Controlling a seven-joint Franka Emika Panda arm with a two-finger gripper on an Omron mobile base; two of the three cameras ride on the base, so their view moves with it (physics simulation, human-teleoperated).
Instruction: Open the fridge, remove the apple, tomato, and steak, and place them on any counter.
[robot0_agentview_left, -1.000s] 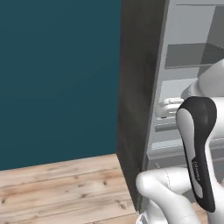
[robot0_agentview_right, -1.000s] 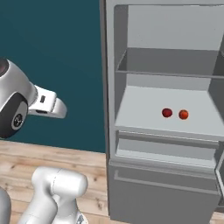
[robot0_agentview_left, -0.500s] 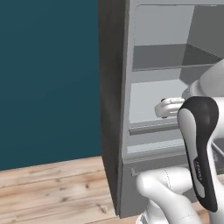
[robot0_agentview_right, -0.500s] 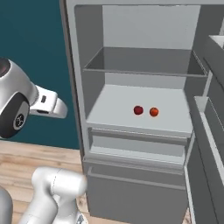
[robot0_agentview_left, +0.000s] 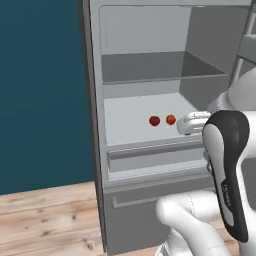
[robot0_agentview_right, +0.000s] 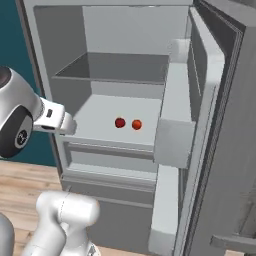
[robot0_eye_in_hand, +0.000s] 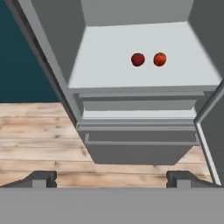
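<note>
On the pale grey middle shelf (robot0_agentview_right: 100, 112) of the tall grey fridge (robot0_agentview_right: 220, 130), door swung open, two small round red fruits (robot0_eye_in_hand: 138, 59) (robot0_eye_in_hand: 160, 59) sit near together. Two-finger dark-tipped gripper (robot0_eye_in_hand: 111, 178) hangs outside, jaws wide apart, empty.

My white arm (robot0_agentview_left: 225, 165) rises from five o'clock in the left base view, elbow bent, forearm reaching toward eleven o'clock. My gripper (robot0_eye_in_hand: 111, 177) hangs empty, jaws spread wide, fingertips (robot0_eye_in_hand: 43, 178) well apart.
</note>
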